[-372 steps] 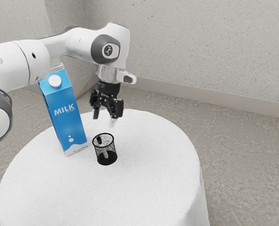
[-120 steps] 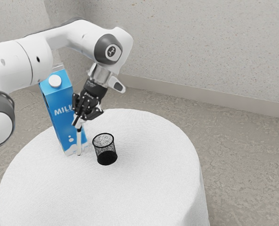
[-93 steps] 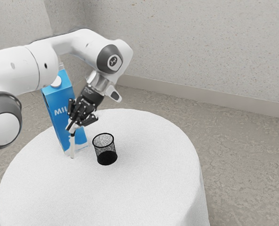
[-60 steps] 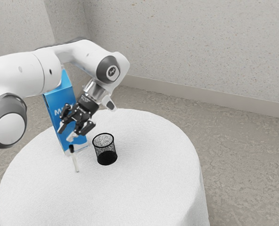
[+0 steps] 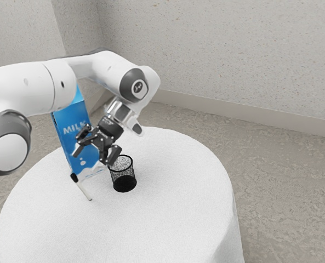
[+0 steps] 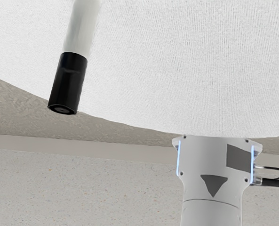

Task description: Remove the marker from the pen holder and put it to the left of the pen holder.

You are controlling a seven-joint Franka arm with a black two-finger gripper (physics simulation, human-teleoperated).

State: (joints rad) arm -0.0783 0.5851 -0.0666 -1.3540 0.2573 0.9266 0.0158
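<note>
My gripper [image 5: 91, 157] stands open above the table, tilted, between the milk carton and the pen holder, with nothing between its fingers. Below it the marker [image 5: 83, 189] is outside the holder, on the exterior view's left of it, leaning with its black cap end toward the carton's foot and its white end lower on the cloth. Whether the cap end touches the table, I cannot tell. In the wrist view the marker [image 6: 76, 42] appears with its black cap toward the table's edge. The black mesh pen holder [image 5: 124, 181] is upright; one finger overlaps its rim in the picture.
A blue milk carton [image 5: 73, 143] stands close behind the marker, partly hidden by the arm and gripper. The round table [image 5: 167, 219] has a white cloth. The robot's base [image 6: 212, 174] rises beyond the table's edge in the wrist view.
The marker, in the holder at first, was carried out toward the carton. My gripper has since opened, and the marker has tipped over further. The hand has moved back toward the holder.
</note>
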